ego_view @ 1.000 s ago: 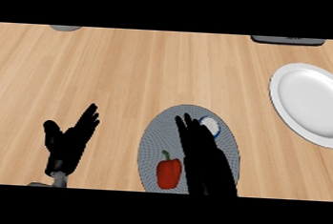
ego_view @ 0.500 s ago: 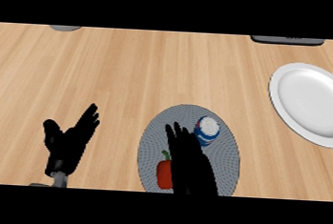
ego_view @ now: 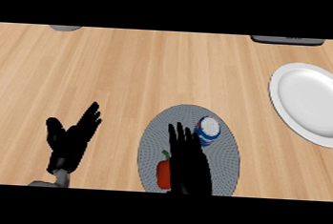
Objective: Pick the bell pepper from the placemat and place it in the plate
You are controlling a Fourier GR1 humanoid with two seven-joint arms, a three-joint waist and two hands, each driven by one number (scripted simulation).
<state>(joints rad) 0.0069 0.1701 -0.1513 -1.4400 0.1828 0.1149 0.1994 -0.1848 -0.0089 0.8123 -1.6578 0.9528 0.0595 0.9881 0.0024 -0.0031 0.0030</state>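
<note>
Right hand (ego_view: 189,165) — fingers straight and together — lies over the grey placemat (ego_view: 223,164), covering the right part of the red bell pepper (ego_view: 163,173) at the mat's near-left; contact cannot be determined. Left hand (ego_view: 70,140) rests open at lower left, fingers up. A blue-and-white can (ego_view: 208,130) stands further back on the mat. The white plate (ego_view: 312,105) lies well apart — far right.

Wooden counter (ego_view: 129,74): placemat (ego_view: 227,157), plate (ego_view: 314,105).
</note>
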